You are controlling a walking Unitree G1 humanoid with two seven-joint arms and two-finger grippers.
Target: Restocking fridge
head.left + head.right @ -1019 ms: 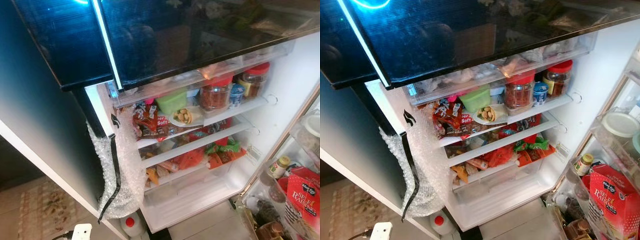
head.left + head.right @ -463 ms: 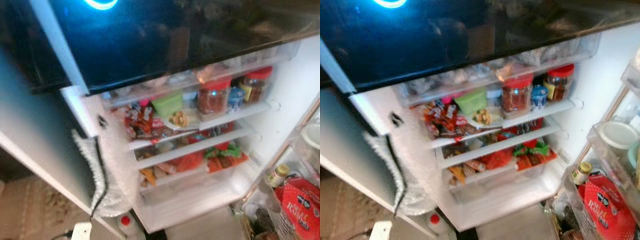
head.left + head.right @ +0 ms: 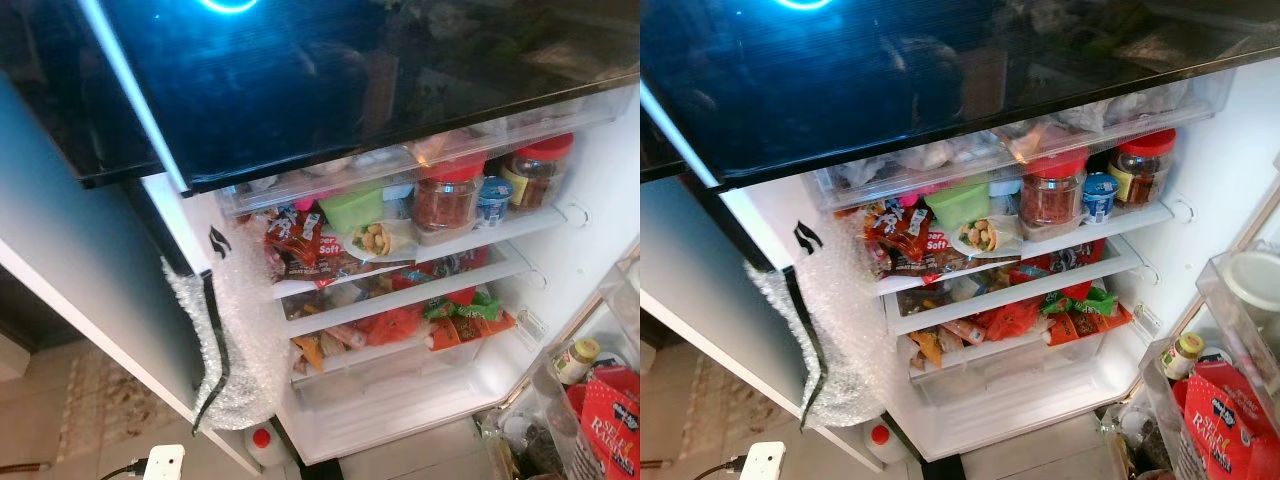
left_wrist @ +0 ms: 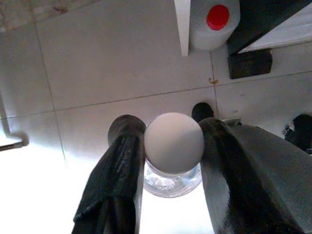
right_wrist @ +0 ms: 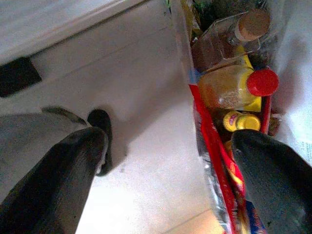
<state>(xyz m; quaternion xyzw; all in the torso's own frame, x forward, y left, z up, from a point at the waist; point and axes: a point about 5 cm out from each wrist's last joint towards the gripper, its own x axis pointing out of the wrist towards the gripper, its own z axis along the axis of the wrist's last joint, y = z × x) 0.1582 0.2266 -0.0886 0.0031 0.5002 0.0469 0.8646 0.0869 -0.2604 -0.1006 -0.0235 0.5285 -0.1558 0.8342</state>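
Observation:
The fridge stands open before me, its white shelves [image 3: 500, 228] packed. The top shelf holds two red-lidded jars [image 3: 445, 200], a green tub [image 3: 350, 208] and a packet with food [image 3: 375, 240] pictured on it; red snack packets [image 3: 300, 245] lie to its left. Lower shelves carry orange and green packets [image 3: 460, 320] above a clear drawer [image 3: 400, 385]. In the left wrist view, my left gripper [image 4: 170, 129] is shut on a clear bottle with a white cap [image 4: 174, 141], over the tiled floor. My right gripper [image 5: 165, 146] hangs open with nothing in it, beside the door shelf.
Bubble wrap [image 3: 235, 350] hangs down the fridge's left edge. A white jug with a red cap [image 3: 262, 442] sits on the floor. The open door's shelf on the right holds a red box [image 3: 610, 425] and bottles [image 5: 234, 85].
The head view has swung and steadied after a blur, so the fridge sits slightly further right in the picture. Nothing inside it has moved.

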